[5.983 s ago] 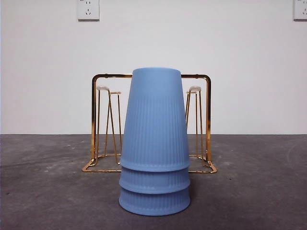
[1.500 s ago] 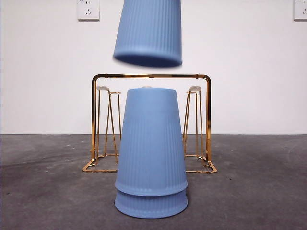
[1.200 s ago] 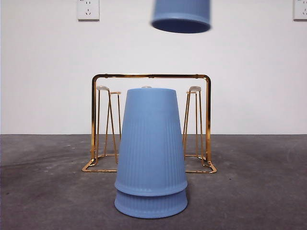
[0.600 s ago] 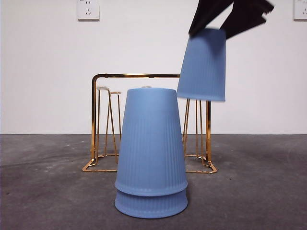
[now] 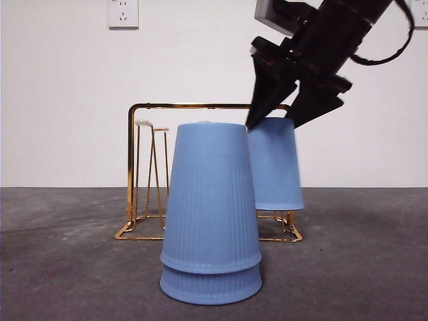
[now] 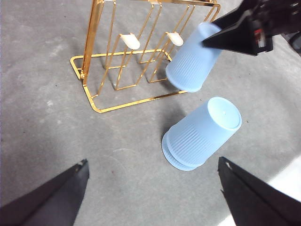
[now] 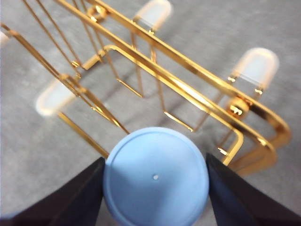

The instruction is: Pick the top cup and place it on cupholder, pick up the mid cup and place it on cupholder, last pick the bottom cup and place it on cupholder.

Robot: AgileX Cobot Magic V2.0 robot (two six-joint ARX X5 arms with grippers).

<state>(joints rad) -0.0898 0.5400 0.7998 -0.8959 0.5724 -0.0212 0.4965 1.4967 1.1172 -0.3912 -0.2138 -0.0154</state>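
My right gripper point(image 5: 273, 124) is shut on the closed end of a ribbed blue cup point(image 5: 275, 164), which hangs upside down, slightly tilted, over the right end of the gold wire cupholder point(image 5: 144, 107). The white-tipped prong there is hidden by the cup. From the right wrist, the cup's round base point(image 7: 156, 176) sits between the jaws, above the cupholder's wires point(image 7: 188, 70). In front of the cupholder, two more blue cups stand stacked upside down point(image 5: 210, 200). My left gripper point(image 6: 153, 161) hangs open, well clear of the stack point(image 6: 202, 132) and the cupholder point(image 6: 94, 56).
Grey table surface point(image 5: 67, 267) runs all around, with a white wall and sockets point(image 5: 123, 13) behind. White-tipped prongs point(image 5: 142, 124) stand bare at the cupholder's left end. The right arm point(image 5: 321, 47) slants down from the upper right corner.
The held cup has come down from high above and to the right, dropping over the cupholder's right end. The right arm has come further into the front view. The stack has not moved.
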